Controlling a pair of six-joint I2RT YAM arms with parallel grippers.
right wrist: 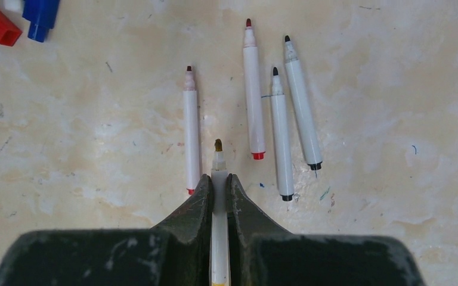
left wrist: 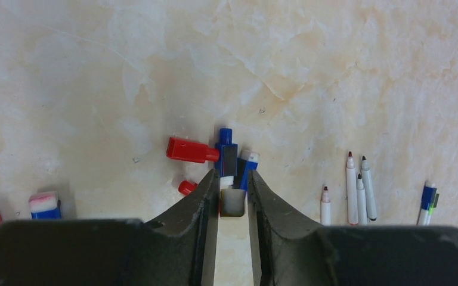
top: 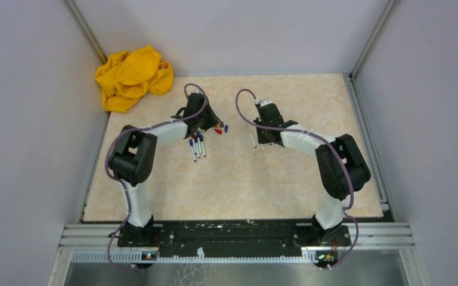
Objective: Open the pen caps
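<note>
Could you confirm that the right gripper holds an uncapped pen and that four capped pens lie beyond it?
Not quite: the four pens beyond the right gripper are uncapped, tips bare, as the right wrist view shows. The held pen is uncapped too.

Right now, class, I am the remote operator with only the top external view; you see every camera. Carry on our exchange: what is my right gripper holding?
Observer: The right gripper is shut on a pen whose brownish tip is bare.
Operator: And the left?
Observer: Between the fingers of the left gripper sits a pale cap; gripped or loose, I cannot tell.
Operator: What lies ahead of the right gripper?
Observer: Four uncapped pens, two red-tipped and two black-tipped.
</note>
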